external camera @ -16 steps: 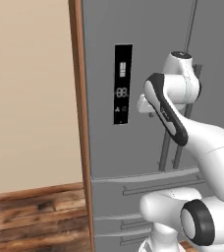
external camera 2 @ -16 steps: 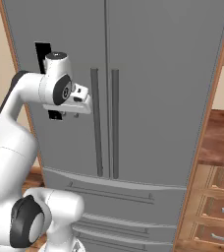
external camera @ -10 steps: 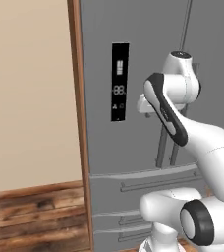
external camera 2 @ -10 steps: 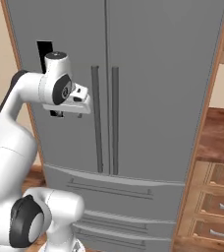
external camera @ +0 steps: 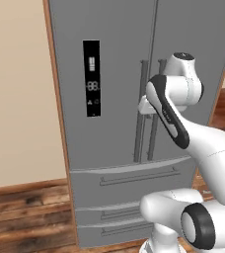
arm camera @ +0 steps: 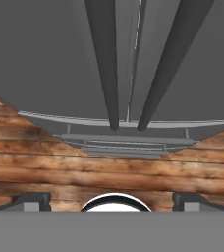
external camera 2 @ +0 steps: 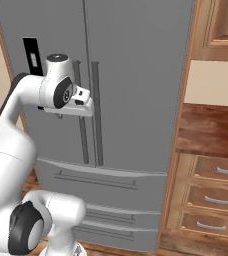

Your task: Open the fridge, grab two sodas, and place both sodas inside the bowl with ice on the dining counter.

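Two closed doors make up the upper part of the fridge [external camera: 114,99], the largest thing ahead, and it is shut from top to drawers; the sodas and the bowl with ice cannot be told from here, so the job is judged to be at its very first step. Along the centre seam run the two bar handles, the left handle [external camera 2: 79,112] and the right handle [external camera 2: 96,112], side by side, each with its long axis vertical. In the hand view they climb from about the middle toward 12 o'clock, the left handle [arm camera: 104,59] at roughly 11 o'clock and the right handle [arm camera: 170,59] at roughly 1 o'clock from the gripper [arm camera: 113,199], with the door seam between them. The wooden floor [arm camera: 35,152] and the fridge drawers lie just below them in that view, so the hand looks downward along the doors.

The arm is folded high, elbow up, wrist brought close in front of the handles but apart from them. The gripper stands released, fingers spread wide with nothing between them. A grasp would need the fingers brought around one vertical bar, which seems to call for shifting sideways toward 11 or 1 o'clock first.
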